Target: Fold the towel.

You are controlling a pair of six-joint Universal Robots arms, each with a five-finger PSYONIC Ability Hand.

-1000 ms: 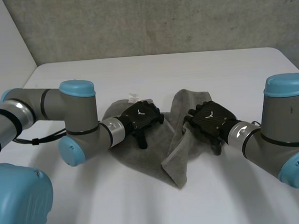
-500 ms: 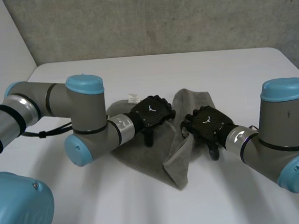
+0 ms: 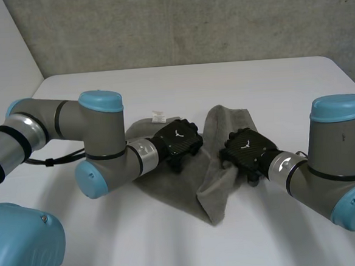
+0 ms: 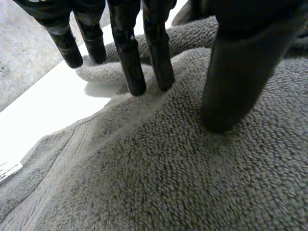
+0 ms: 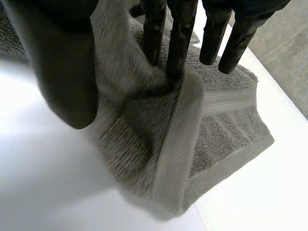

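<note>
Towel unfolded – both hands on it, fold yet to be made

Towel (image 3: 184, 184), grey terry, lies rumpled at the middle of the white table (image 3: 271, 84), between the two arms. No edge is lined up with another; its right part stands up in a loose ridge, and a white label (image 3: 158, 116) sticks out at its far left edge. As I judge it, nothing of the folding is finished: the cloth needs to be spread or at least have one edge carried over onto the opposite one and pressed flat.

The left hand (image 3: 179, 140) rests on the left part of the cloth. In its wrist view the fingers (image 4: 130, 57) are nearly straight, tips and thumb pressing down into the pile without gathering any of it. The right hand (image 3: 247, 147) is at the raised right part. In its wrist view a hemmed fold of the cloth rises between the thumb and the straight fingers (image 5: 180, 43) – not pinched, as far as I can see.

Compared with a second ago, the left arm has reached further in, so its hand sits nearer the middle of the cloth. The right hand has drawn slightly closer to the robot. The heap itself has barely changed shape.
</note>
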